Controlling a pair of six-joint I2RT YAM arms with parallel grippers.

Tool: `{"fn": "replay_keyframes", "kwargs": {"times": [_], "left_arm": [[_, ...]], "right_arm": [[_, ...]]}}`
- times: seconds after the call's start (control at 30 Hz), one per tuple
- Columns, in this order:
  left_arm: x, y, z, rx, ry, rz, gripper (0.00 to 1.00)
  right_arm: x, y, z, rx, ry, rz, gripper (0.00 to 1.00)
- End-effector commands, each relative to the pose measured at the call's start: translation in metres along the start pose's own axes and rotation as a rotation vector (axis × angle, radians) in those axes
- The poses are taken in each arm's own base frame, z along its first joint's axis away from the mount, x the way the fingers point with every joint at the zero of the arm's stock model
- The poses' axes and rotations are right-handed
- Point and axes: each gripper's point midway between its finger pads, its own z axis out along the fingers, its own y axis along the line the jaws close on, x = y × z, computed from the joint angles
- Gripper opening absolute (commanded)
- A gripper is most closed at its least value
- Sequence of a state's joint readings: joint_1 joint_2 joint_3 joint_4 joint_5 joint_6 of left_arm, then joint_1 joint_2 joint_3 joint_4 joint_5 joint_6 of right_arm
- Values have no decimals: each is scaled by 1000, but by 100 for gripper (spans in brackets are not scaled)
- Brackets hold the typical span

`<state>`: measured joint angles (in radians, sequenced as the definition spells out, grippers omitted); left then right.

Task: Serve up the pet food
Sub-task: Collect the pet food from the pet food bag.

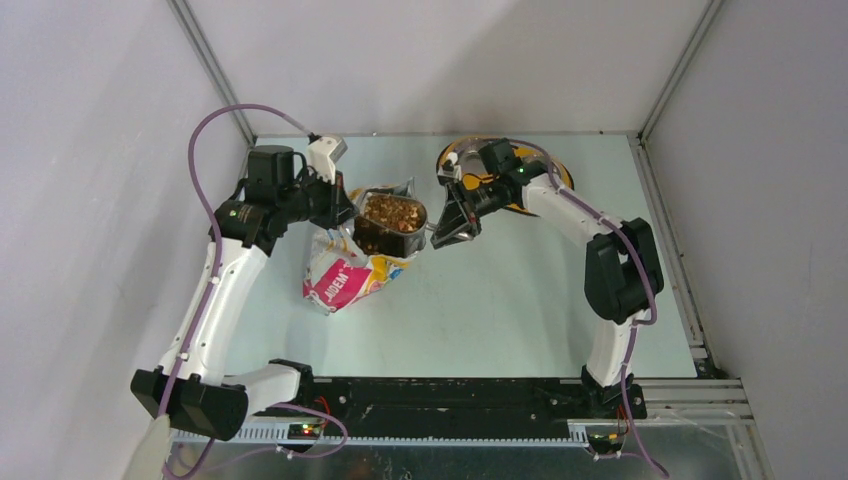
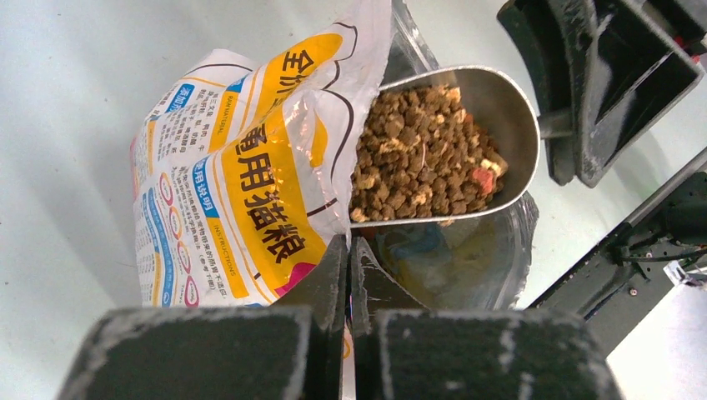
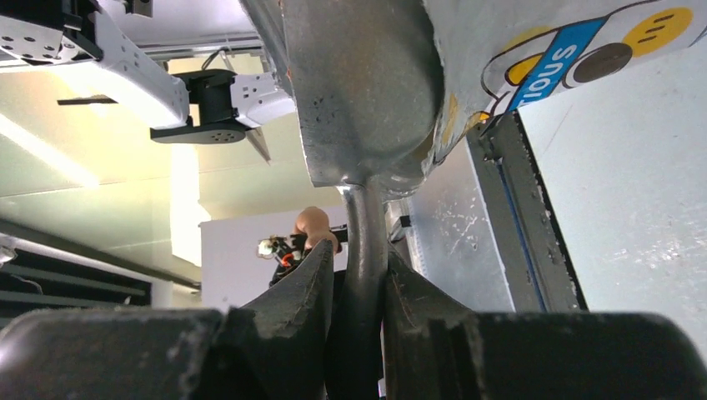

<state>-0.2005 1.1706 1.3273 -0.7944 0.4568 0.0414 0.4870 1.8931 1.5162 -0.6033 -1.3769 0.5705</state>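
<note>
Brown and tan pet food (image 1: pixel 392 211) fills the grey metal scoop (image 1: pixel 390 226), held level just above the open mouth of the glossy cat-food bag (image 1: pixel 345 277). In the left wrist view the kibble (image 2: pixel 425 150) heaps in the scoop (image 2: pixel 508 104) beside the bag (image 2: pixel 242 175). My right gripper (image 1: pixel 447 226) is shut on the scoop's handle (image 3: pixel 364 242); the scoop's underside (image 3: pixel 367 83) fills the right wrist view. My left gripper (image 1: pixel 340 208) is shut on the bag's top edge (image 2: pixel 350 250), holding it open. The yellow feeder (image 1: pixel 555 175) lies behind the right arm, mostly hidden.
The aluminium frame rail (image 1: pixel 660 210) borders the table on the right. A black base rail (image 1: pixel 450 395) runs along the near edge. Grey walls enclose the back and sides.
</note>
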Motion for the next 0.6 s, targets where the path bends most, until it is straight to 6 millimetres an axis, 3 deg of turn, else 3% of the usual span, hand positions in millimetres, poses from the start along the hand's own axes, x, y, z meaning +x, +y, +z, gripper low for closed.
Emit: {"fn": "replay_keyframes", "kwargs": {"times": [0.0, 0.57], "left_arm": [[-9, -4, -11, 0, -49, 0, 0], [-12, 8, -13, -19, -73, -33, 0]], "right_arm": [[7, 29, -11, -11, 14, -163, 0], [21, 36, -21, 9, 8, -202, 0]]}}
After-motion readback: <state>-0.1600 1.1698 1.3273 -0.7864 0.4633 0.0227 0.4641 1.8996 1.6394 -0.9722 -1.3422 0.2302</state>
